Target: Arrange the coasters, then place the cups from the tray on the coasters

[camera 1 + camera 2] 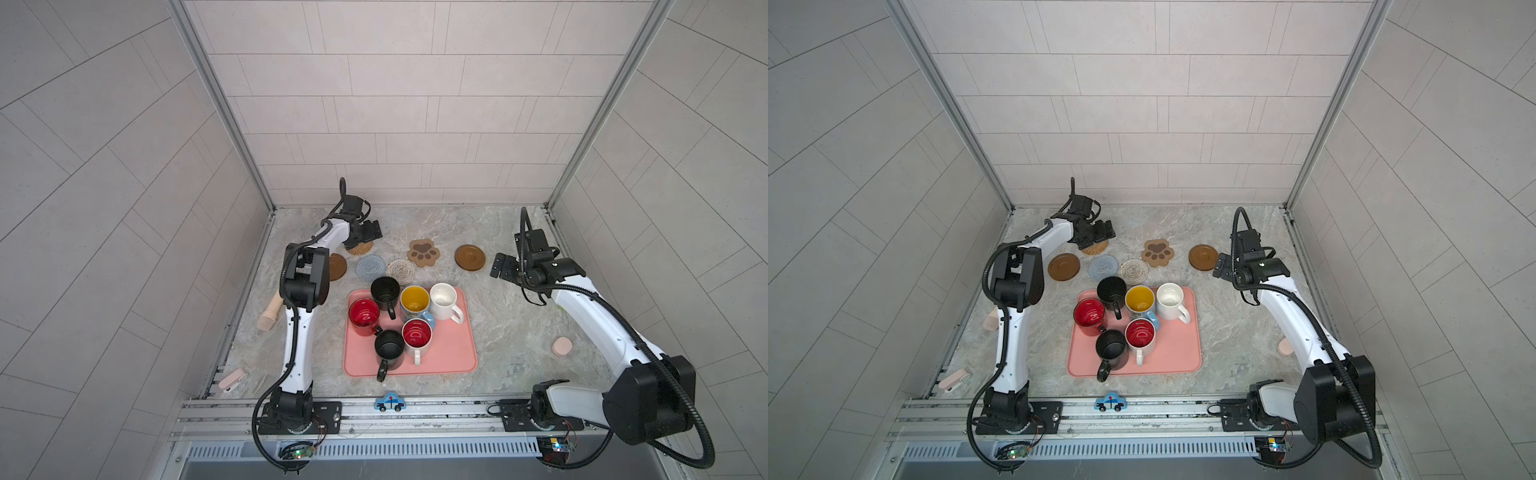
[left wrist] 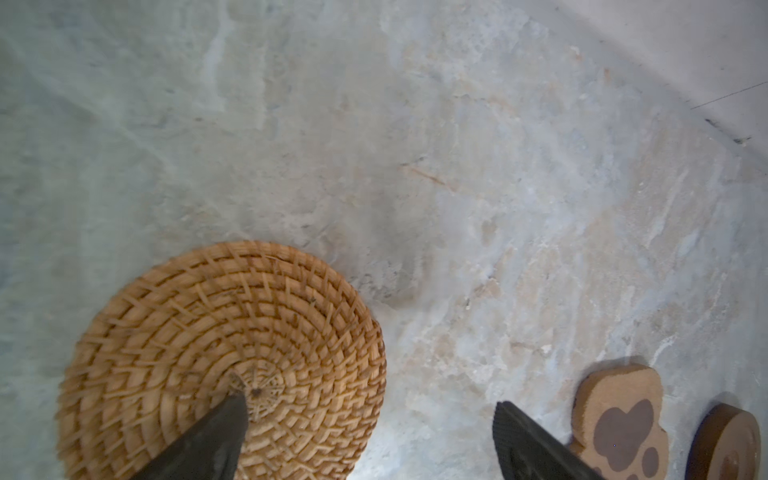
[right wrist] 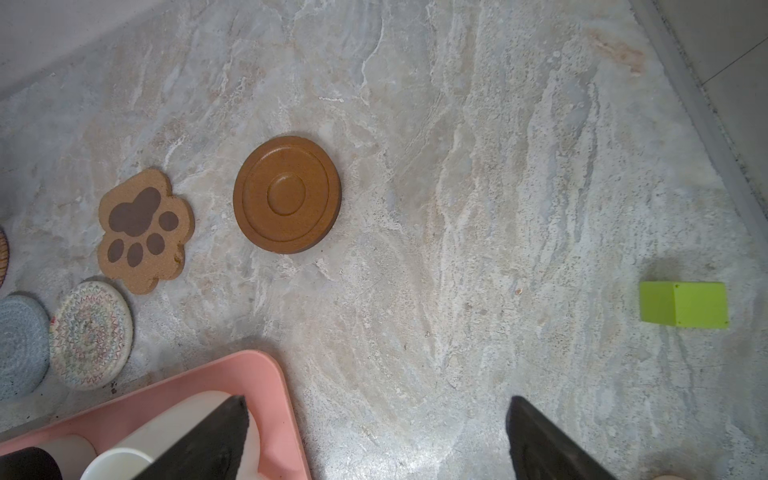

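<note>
Around tray [image 1: 449,353]: toy car [image 1: 390,402] at front, pink puck [image 1: 562,346] right, green block [image 3: 683,304].

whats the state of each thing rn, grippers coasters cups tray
left gripper: open, empty, over the rattan coaster
right gripper: open, empty
rattan coaster: flat on the table, no cup on it
other five coasters: flat on the table, no cups on them
cups: six, upright, all on the tray
tray: flat on the table, loaded

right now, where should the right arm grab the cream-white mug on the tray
Probably its handle, from above on the right: the cream-white mug stands upright at the tray's far right corner, handle jutting into bare tray, while the blue mug crowds its left.
</note>
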